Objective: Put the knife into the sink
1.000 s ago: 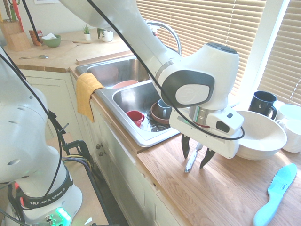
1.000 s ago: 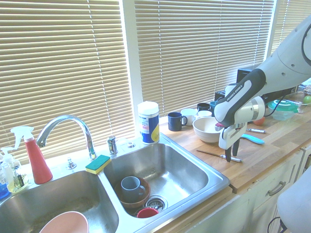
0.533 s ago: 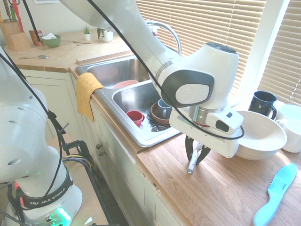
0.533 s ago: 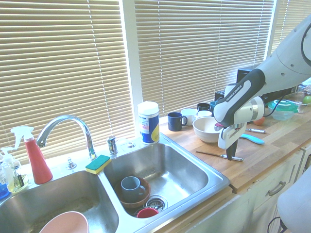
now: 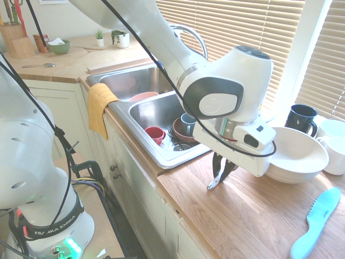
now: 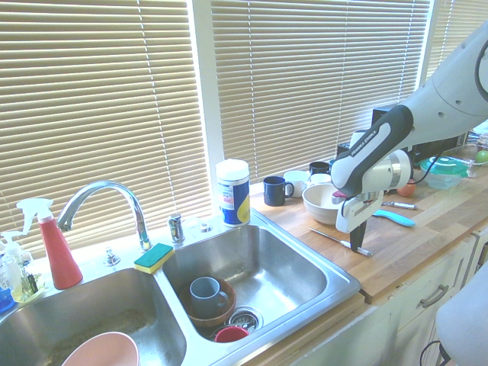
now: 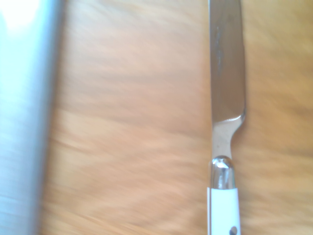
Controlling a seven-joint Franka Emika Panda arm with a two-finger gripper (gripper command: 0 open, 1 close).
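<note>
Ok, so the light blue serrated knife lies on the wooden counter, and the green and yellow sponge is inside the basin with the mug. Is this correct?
Not quite: the sponge rests on the sink's rim near the faucet, as the second exterior view shows.

Table knife [image 7: 227, 73]: silvery blade, white handle w/ dk spot. Serrated knife [image 5: 315, 224]: lt blue. Sponge [image 6: 154, 258]: green top, yellow underside. Spray bottle [image 6: 58, 250]: red w/ white trigger head. Wipes tub [image 6: 233, 194]: blue/yellow label, white lid. Towel [image 5: 101, 108]: mustard yellow. Mugs: navy [image 6: 277, 191], gray-blue [image 6: 206, 296], red [image 6: 231, 334]. Lg bowl [image 5: 296, 155]: white. Plate [image 6: 103, 352]: pink. Blinds [image 6: 99, 99]: beige, horiz stripes. Counter [image 5: 199, 216]: lt brown woodgrain.
</note>
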